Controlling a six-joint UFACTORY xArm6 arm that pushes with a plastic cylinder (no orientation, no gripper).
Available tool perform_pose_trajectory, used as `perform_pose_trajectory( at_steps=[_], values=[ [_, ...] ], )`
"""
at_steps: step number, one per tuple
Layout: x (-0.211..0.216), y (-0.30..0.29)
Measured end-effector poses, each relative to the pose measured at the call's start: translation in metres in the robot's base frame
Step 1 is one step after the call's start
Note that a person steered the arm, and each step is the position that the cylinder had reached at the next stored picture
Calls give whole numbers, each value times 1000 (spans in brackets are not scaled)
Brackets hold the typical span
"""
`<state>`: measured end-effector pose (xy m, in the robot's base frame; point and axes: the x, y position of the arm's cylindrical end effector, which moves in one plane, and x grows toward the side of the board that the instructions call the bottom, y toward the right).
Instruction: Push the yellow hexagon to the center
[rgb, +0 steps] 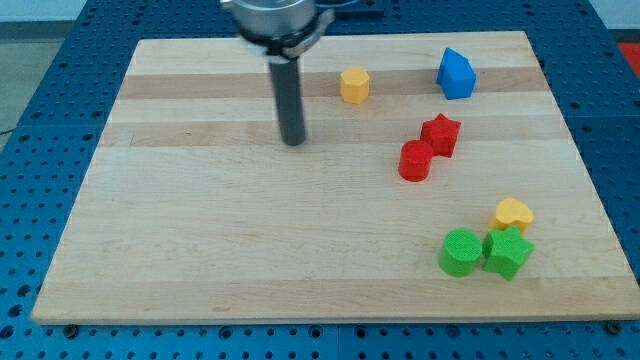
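Note:
The yellow hexagon (354, 85) lies near the view's top, a little right of the middle of the wooden board (200, 240). My tip (293, 142) rests on the board to the left of the hexagon and lower in the view, apart from it. No block touches the rod.
A blue block (456, 74) sits at the top right. A red star (440, 134) touches a red cylinder (415, 160) right of centre. At the lower right a yellow heart-like block (513, 213), a green cylinder (461, 252) and a green star-like block (508, 252) cluster together.

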<state>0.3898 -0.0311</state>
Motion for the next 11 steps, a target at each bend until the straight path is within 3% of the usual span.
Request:
perform_pose_trajectory(
  at_steps=[2, 3, 4, 6, 8, 9, 10, 11],
  values=[
    [-61, 95],
    [-107, 106],
    [-123, 62],
    [-42, 27],
    [-83, 78],
    [-58, 85],
    [-3, 65],
    [13, 55]
  ],
)
